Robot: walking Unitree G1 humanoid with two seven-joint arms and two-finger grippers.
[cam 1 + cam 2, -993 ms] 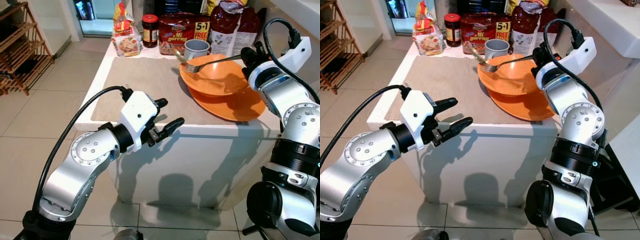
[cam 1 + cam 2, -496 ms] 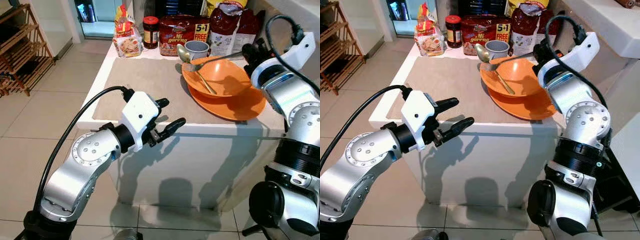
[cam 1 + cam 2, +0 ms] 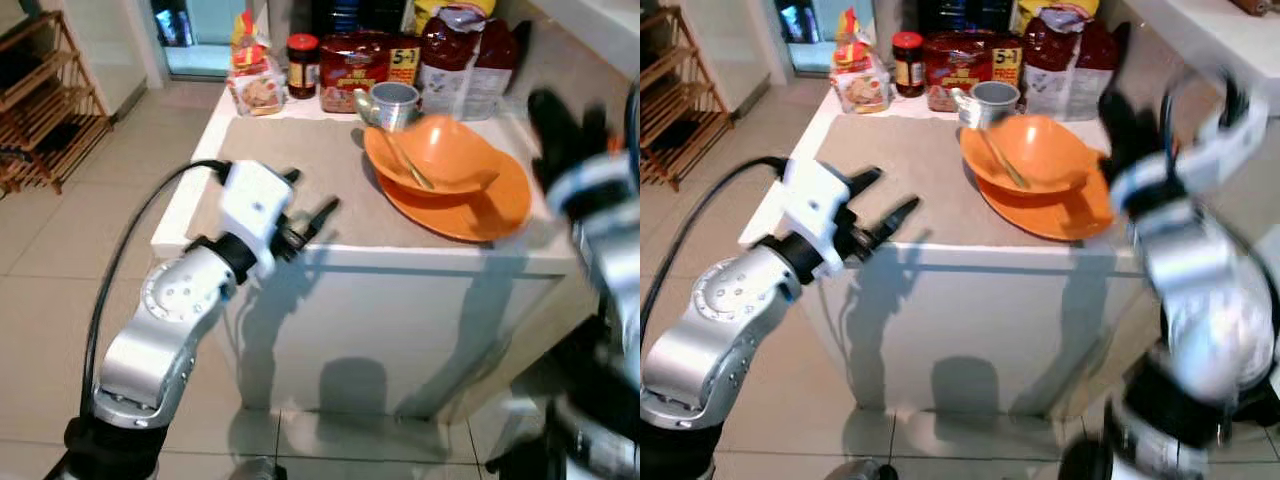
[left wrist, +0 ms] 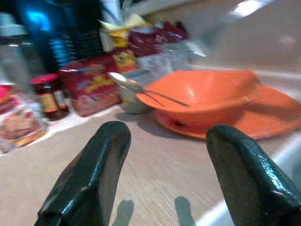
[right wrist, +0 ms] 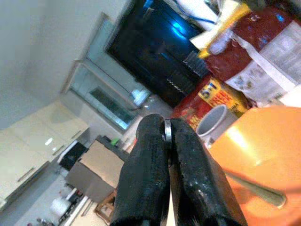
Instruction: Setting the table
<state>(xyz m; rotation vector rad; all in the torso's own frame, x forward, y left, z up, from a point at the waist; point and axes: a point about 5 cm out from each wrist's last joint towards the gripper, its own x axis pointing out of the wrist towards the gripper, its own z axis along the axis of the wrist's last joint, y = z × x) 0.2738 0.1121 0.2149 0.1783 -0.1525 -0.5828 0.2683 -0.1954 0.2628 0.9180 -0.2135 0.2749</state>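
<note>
Right wrist view: right claw (image 5: 168, 141) pinched together on something thin, spoon (image 5: 251, 188) in bowl (image 5: 263, 155) beyond.

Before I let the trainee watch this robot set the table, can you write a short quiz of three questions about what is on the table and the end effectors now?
1. True or false: the orange bowl sits on the orange plate.
2. Where does the spoon rest?
A. inside the grey mug
B. in the orange bowl, leaning on its rim
C. flat on the beige placemat
3. Fill in the blank: the fingers of the left end effector, near the table's front edge, are ___ (open or shut).

Key: 1 true; 2 B; 3 open.
</note>
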